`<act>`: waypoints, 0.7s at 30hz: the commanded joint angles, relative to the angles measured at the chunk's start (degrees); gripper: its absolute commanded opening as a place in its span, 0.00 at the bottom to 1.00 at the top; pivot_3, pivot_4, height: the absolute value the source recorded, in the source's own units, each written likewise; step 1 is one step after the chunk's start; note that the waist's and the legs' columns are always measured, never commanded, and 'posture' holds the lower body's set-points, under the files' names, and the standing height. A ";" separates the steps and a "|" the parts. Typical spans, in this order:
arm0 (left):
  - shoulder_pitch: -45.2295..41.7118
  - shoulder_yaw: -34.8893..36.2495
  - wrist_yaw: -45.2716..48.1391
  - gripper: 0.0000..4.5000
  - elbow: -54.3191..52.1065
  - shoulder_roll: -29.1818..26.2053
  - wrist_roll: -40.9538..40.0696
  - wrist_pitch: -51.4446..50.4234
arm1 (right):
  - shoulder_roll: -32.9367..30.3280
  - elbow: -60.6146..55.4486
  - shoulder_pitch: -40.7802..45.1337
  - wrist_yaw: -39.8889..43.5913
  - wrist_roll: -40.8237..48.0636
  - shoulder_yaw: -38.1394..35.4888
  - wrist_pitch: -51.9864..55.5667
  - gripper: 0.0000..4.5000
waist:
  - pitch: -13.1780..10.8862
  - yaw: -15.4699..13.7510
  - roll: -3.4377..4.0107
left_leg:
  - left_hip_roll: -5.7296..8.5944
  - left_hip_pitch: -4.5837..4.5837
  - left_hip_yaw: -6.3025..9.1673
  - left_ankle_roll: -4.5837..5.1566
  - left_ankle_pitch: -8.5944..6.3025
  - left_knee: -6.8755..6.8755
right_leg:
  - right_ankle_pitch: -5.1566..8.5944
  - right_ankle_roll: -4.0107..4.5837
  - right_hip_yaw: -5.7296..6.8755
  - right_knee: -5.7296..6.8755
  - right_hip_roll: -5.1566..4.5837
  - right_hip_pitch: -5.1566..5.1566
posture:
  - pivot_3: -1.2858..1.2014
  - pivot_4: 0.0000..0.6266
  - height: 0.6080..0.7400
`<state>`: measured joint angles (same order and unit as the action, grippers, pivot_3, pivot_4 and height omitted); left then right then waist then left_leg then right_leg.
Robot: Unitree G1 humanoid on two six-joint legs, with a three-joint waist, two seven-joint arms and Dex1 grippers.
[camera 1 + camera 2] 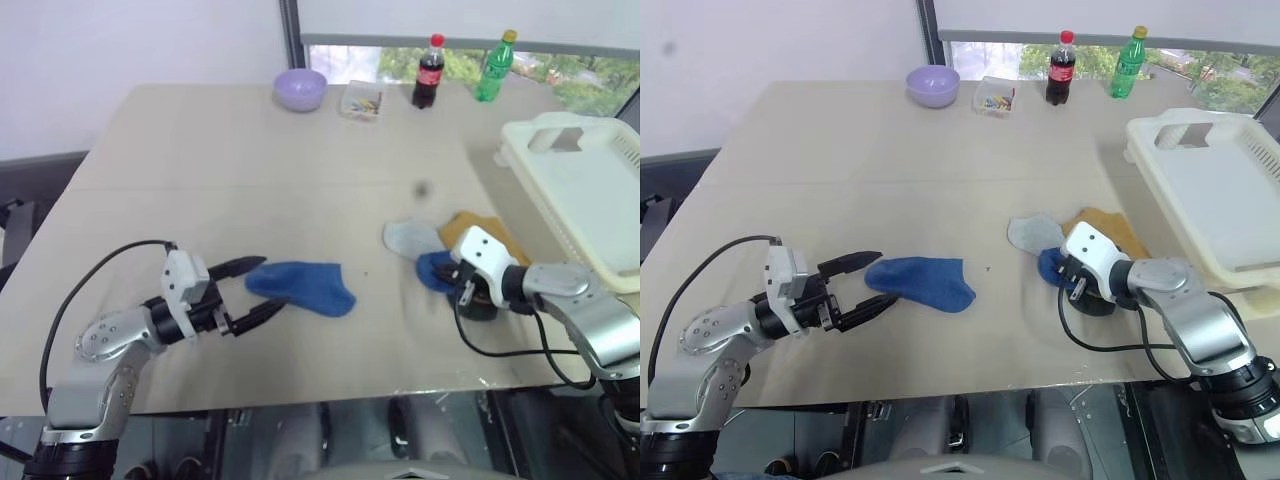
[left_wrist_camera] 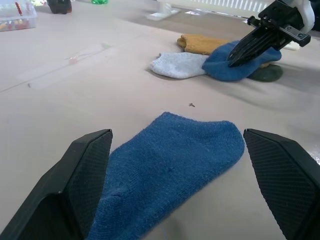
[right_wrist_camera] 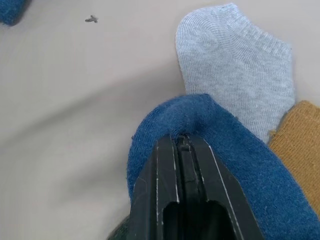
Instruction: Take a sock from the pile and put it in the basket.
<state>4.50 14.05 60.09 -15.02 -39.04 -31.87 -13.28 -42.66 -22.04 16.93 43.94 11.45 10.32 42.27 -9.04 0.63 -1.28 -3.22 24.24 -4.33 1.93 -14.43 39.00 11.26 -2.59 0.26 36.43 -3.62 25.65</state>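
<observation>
The pile lies at the right of the table: a pale grey sock, a mustard one, a royal blue one and a dark one underneath. My right gripper is shut, its tips pinching a fold of that blue sock. Another blue sock lies flat on its own further left. My left gripper stands open with its fingers on either side of that sock's end, low over the table. The white basket stands at the right edge, beyond the pile.
At the table's far edge stand a lilac bowl, a small clear box, a cola bottle and a green bottle. A black cable loops from each wrist near the table's front edge.
</observation>
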 commanded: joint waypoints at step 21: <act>-3.63 -0.46 1.05 1.00 2.77 -0.66 0.48 1.63 | 20.14 19.55 23.47 -2.56 -5.34 10.52 -7.35 0.01 | -0.01 0.29 0.00 | -0.02 -0.05 -0.03 0.00 0.01 0.01 | -0.13 0.21 -0.01 0.11 0.08 0.01 | 0.52 0.24 0.92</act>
<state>1.34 12.92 60.71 -11.95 -39.07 -31.44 -12.87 -24.05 -4.61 38.26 41.95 7.00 20.23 37.54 -9.06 0.93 -1.27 -3.25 24.19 -4.35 1.94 -14.42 39.01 11.13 -2.38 0.25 36.54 -3.54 25.65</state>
